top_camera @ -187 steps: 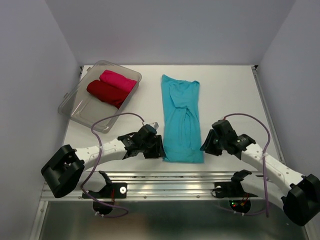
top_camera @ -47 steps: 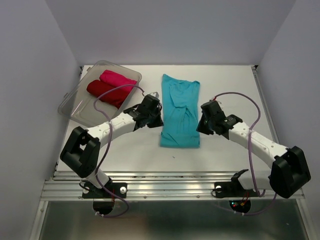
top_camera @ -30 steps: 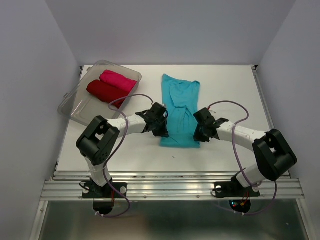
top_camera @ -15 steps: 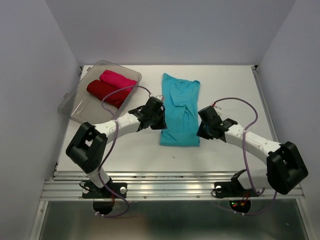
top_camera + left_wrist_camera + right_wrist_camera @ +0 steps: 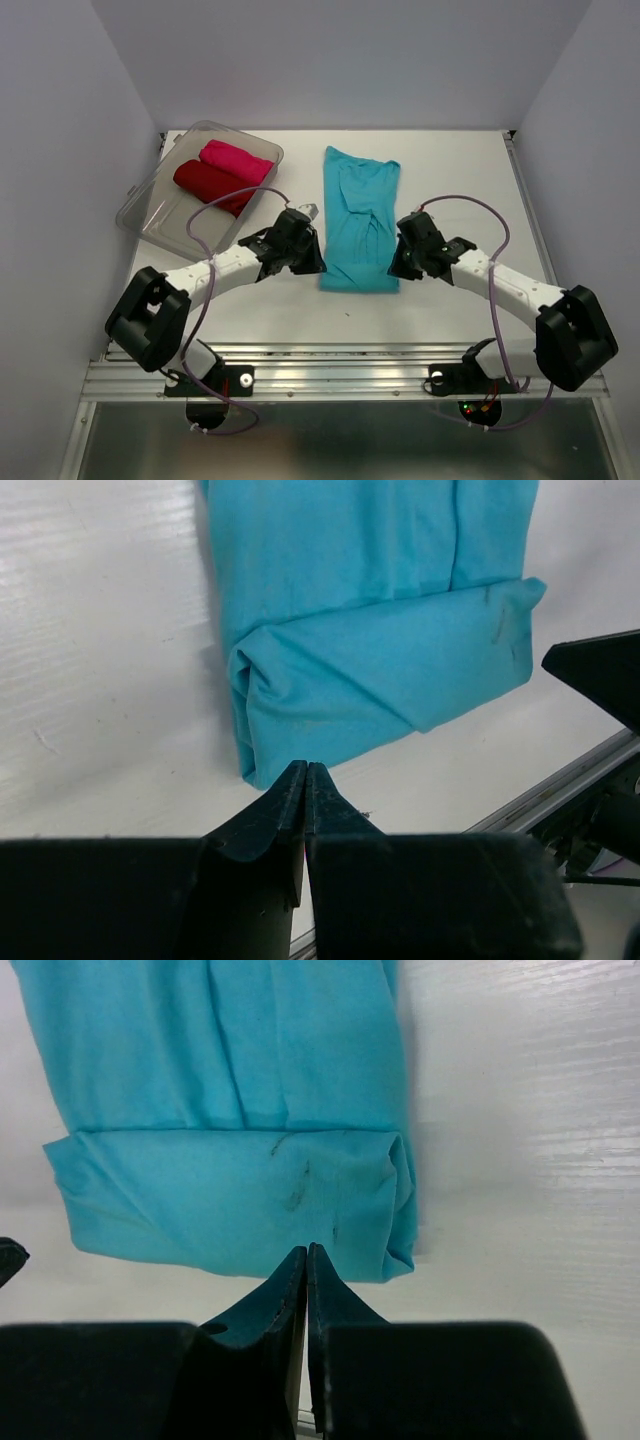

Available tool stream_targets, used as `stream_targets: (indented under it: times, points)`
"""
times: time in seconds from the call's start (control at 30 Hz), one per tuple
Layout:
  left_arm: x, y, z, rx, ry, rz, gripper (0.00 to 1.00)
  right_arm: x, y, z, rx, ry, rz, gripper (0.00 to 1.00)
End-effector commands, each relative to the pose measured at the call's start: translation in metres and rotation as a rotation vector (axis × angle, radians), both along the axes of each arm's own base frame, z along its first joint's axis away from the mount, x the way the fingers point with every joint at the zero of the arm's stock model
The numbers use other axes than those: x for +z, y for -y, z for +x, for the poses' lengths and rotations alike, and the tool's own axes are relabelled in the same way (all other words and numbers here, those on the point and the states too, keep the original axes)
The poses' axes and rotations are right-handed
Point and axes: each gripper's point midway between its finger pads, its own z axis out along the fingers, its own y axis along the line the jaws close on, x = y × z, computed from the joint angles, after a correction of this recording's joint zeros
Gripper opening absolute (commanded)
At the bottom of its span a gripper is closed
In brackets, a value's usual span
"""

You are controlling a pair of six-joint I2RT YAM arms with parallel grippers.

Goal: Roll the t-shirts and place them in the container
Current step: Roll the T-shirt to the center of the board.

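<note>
Turquoise t-shirt [image 5: 360, 225] lies lengthwise mid-table, folded into a long strip, far end toward the back wall. Its near end is rolled up into a short fat tube across the strip's width; the rest is flat w/ a few lengthwise creases. Small dark marks show on the rolled part in the right wrist view. L gripper [image 5: 305, 770] sits at the roll's left corner, fingers pressed together, tips meeting right at the cloth's near edge, no fabric seen between them. R gripper [image 5: 305, 1252] sits at the roll's right corner, fingers likewise closed w/ only a hairline slit, tips over the roll's near edge; can't tell if they touch the cloth. Both arms reach in from the near edge, one each side of the strip. Dark red t-shirt [image 5: 212, 186] and pink t-shirt [image 5: 236, 161] lie rolled, side by side and touching, in the clear plastic tub [image 5: 150, 215] at the table's [image 5: 450, 170] far-left corner, well apart from the turquoise one.
</note>
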Motion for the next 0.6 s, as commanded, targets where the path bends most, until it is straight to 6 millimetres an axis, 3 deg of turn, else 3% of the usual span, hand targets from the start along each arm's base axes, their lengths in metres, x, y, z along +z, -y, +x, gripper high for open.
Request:
stream_targets:
  times: [0.0,0.13,0.27,0.4,0.57]
  points:
    - [-0.003,0.011,-0.003,-0.030,-0.009,-0.062,0.14,-0.012,-0.006,0.010,-0.004,0.004,0.003,0.09]
    - [-0.027,0.015,0.001,-0.035,-0.035,-0.038,0.12,-0.047,0.007,0.006,-0.043,-0.056,-0.079,0.09]
    - [-0.048,0.011,0.002,-0.026,-0.055,-0.001,0.10,-0.059,0.016,0.003,-0.065,-0.074,-0.123,0.09]
    - [-0.058,0.002,0.000,-0.027,-0.060,0.050,0.08,-0.047,0.020,0.003,-0.070,-0.056,-0.130,0.09]
    - [-0.044,-0.008,0.000,-0.006,-0.021,0.065,0.08,-0.020,0.029,0.005,-0.092,0.010,-0.144,0.11]
